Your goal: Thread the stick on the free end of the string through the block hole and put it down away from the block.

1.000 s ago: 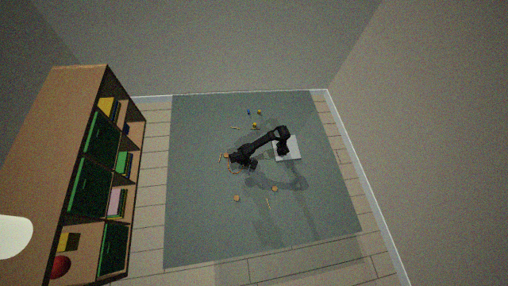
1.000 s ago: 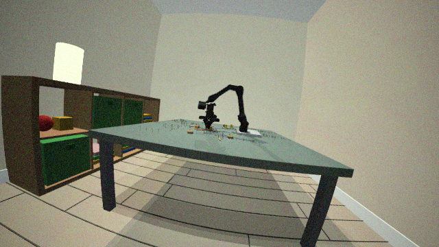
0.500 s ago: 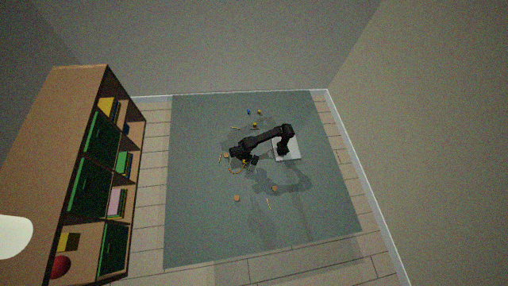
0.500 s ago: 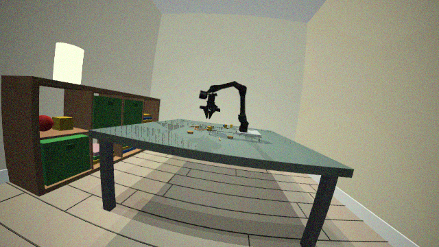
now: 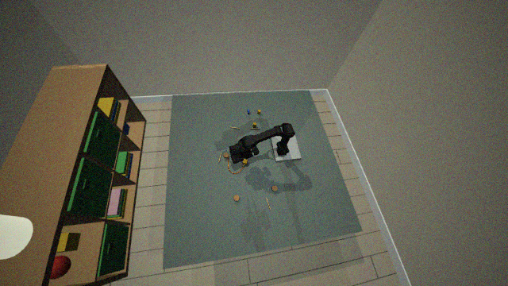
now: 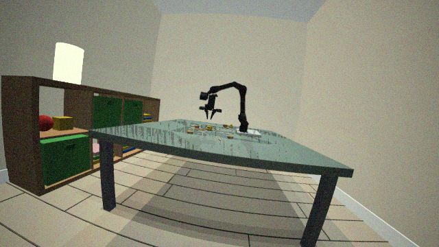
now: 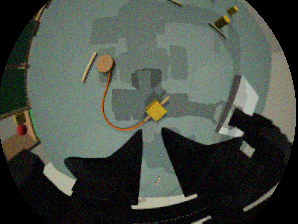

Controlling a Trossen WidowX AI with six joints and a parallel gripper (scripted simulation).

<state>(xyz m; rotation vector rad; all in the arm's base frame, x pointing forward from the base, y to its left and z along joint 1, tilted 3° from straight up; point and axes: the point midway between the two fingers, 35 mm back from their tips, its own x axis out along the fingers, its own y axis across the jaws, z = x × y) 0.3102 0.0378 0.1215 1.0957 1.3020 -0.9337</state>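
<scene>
1. Gripper (image 5: 240, 153) (image 6: 209, 119) (image 7: 152, 131), black, two-fingered: partly open, fingertips apart, grasping nothing; raised above the table (image 5: 198, 222) (image 6: 219, 152) (image 7: 60, 100).
2. Block (image 5: 245, 161) (image 6: 209, 127) (image 7: 156, 110), yellow: on the table below the gripper, just ahead of the fingertips in the wrist view.
3. Thin stick (image 7: 166, 100), pale wood: seated through the block, an end showing at either side.
4. String (image 5: 234, 173) (image 7: 104, 102), orange: curves from the stick's end to the round button (image 5: 225, 155) (image 7: 105, 64), ahead and left of the fingertips in the wrist view.
5. Loose stick (image 5: 220, 157) (image 7: 89, 67): just beside the button, farther out from the gripper.
6. Pale strips (image 7: 59, 180) on the gripper body; any lettering too blurred to tell.
7. Edges: table rim well apart from the gripper all round; shelf unit (image 5: 51, 123) (image 6: 20, 137) beyond one side.
8. Room: open air between fingertips and table; white base plate (image 5: 295, 154) (image 6: 255, 133) (image 7: 247, 97) well apart, to the gripper's right in the wrist view.
</scene>
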